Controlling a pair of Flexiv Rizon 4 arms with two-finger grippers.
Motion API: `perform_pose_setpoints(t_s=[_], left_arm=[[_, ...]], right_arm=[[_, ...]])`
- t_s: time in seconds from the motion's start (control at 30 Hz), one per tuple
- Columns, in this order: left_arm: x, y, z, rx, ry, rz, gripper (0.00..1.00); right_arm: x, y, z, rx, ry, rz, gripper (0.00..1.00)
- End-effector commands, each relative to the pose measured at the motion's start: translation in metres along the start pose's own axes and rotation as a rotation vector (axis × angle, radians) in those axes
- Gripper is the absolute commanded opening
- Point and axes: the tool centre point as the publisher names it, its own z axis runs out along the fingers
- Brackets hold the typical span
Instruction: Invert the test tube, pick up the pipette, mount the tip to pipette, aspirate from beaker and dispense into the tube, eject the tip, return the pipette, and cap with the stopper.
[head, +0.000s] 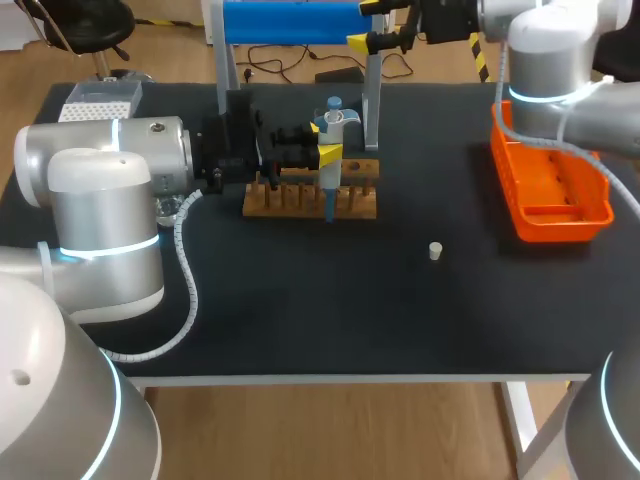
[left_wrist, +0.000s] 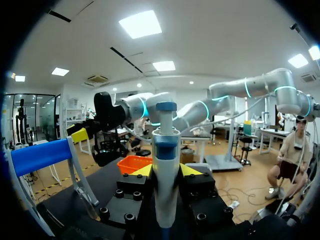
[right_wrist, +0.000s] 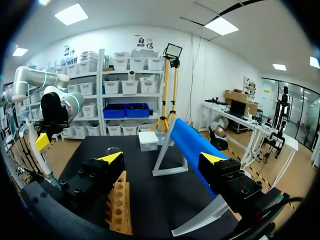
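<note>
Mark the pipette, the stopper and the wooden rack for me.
pipette (left_wrist: 165, 182), left wrist view, on its white body.
stopper (head: 436, 251), head view, on its middle.
wooden rack (head: 300, 210), head view, on its front face.

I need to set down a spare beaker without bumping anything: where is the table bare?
Widest free patch: the front strip of the black table, between the wooden tube rack and the near edge. Also bare: between the small white stopper and the orange plastic tray. Crowded: over the rack, where the left pincer holds the white-and-blue pipette.
</note>
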Motion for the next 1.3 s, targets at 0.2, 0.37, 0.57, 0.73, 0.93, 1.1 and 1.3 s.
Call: perform_pose_setpoints(t_s=[0.2,0.37,0.57,0.73,0.93,1.1,1.3], left_arm=[[0.001,0.000,0.001,0.002,-0.004,0.002,0.00],[0.001,0.000,0.001,0.002,-0.004,0.002,0.00],[-0.001,0.001,-0.001,-0.002,-0.015,-0.002,0.00],[-0.014,0.004,-0.019,-0.052,-0.059,-0.005,0.00],[-0.044,0.002,-0.062,-0.109,-0.125,-0.011,0.00],[-0.073,-0.002,-0.092,-0.176,-0.156,-0.019,0.00],[-0.109,-0.006,-0.121,-0.221,-0.216,-0.045,0.00]], right_arm=[[-0.001,0.000,0.000,0.002,0.004,0.001,1.00],[-0.001,0.000,0.000,0.002,0.004,0.001,1.00],[-0.001,0.000,0.000,0.002,0.004,0.001,1.00],[-0.001,0.000,0.000,0.002,0.004,0.001,1.00],[-0.001,0.000,0.000,0.002,0.004,0.001,1.00],[-0.001,0.000,0.000,0.002,0.004,0.001,1.00],[-0.001,0.000,0.000,0.002,0.004,0.001,1.00]])
